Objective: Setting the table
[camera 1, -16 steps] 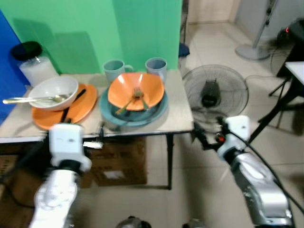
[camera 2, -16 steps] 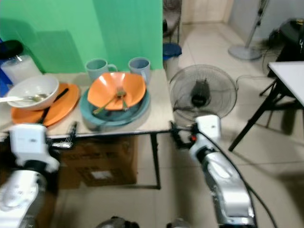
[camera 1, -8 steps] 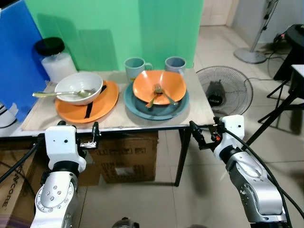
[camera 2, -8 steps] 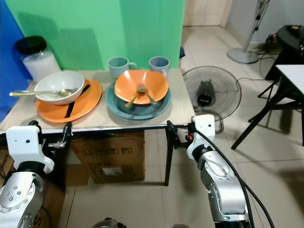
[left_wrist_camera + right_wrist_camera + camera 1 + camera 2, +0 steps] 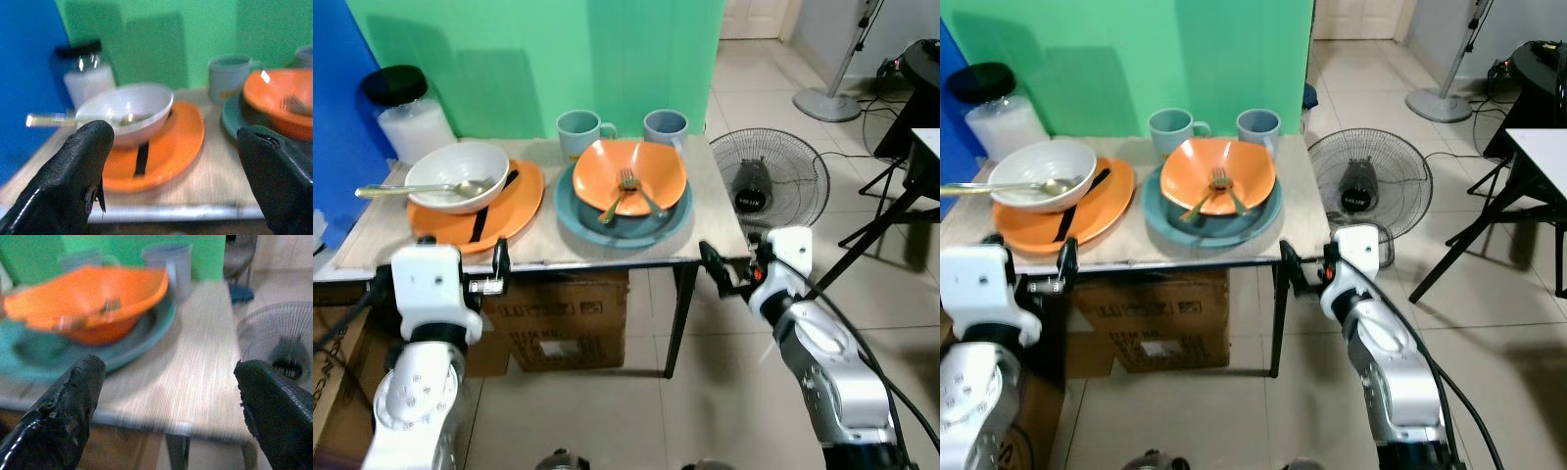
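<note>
Orange bowl (image 5: 628, 176) with two forks (image 5: 625, 191) sits in the teal plate (image 5: 576, 204) mid-table, two mugs (image 5: 580, 131) just behind. Beside it, a white bowl (image 5: 450, 176) holding a spoon (image 5: 406, 188) rests on an orange plate (image 5: 514, 204); a black-lidded jar (image 5: 406, 116) stands at the back. Left gripper (image 5: 497, 264) and right gripper (image 5: 722, 277) hover wide open, empty, at the table's (image 5: 703, 206) near edge. Floor fan (image 5: 773, 176) to the right, cardboard box (image 5: 563, 318) underneath.
</note>
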### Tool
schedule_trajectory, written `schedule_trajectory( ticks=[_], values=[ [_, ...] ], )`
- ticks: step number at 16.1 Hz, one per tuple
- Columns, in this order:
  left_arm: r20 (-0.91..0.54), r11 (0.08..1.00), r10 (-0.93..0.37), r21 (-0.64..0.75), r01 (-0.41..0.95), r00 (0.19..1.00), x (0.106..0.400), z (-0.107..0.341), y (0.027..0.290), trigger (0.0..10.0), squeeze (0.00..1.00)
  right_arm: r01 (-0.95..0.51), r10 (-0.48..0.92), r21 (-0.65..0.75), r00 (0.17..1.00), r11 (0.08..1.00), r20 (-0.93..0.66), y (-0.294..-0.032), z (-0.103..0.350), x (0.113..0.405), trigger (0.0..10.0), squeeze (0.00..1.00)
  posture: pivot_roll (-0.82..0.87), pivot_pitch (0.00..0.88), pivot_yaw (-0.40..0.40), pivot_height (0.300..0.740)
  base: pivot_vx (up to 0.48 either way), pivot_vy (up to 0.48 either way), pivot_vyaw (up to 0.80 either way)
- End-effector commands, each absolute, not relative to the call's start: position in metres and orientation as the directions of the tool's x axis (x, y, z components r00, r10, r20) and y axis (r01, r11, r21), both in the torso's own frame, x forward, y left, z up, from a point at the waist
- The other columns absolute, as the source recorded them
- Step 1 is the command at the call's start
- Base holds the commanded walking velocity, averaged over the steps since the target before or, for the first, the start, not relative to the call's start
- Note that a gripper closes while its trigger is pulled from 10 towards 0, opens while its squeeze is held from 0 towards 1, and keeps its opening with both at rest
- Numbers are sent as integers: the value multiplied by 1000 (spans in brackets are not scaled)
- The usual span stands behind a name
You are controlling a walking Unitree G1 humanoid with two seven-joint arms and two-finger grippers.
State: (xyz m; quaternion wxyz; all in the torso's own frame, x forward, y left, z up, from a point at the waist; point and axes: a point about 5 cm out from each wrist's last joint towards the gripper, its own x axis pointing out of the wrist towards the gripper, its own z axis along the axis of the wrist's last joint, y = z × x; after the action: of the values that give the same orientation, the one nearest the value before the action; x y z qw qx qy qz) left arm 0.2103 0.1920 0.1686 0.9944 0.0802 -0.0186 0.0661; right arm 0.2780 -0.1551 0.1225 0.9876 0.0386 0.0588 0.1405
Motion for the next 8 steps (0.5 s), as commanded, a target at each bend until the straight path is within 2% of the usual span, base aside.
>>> schedule_trajectory(
  ticks=[1, 2, 4, 8],
  values=[
    [64, 976, 129, 170, -138, 990, 211, 175, 194, 10000, 0, -267, 275, 94, 959, 959, -75, -157, 131, 281, 10000, 0, -3, 54, 38, 740, 337, 0, 0],
    [66, 976, 126, 171, -136, 990, 211, 176, 194, 10000, 0, -268, 275, 91, 959, 959, -68, -157, 133, 282, 10000, 0, -3, 54, 38, 740, 337, 0, 0],
    [71, 978, 116, 168, -127, 991, 212, 179, 193, 10000, 0, -244, 249, 102, 967, 965, -50, -160, 138, 284, 10000, 0, -3, 58, 42, 740, 345, 0, 800],
    [73, 980, 102, 166, -113, 992, 213, 184, 192, 10000, 0, -239, 245, 158, 970, 958, -13, -160, 149, 284, 10000, 0, 0, 56, 49, 740, 347, 0, 0]
  ],
)
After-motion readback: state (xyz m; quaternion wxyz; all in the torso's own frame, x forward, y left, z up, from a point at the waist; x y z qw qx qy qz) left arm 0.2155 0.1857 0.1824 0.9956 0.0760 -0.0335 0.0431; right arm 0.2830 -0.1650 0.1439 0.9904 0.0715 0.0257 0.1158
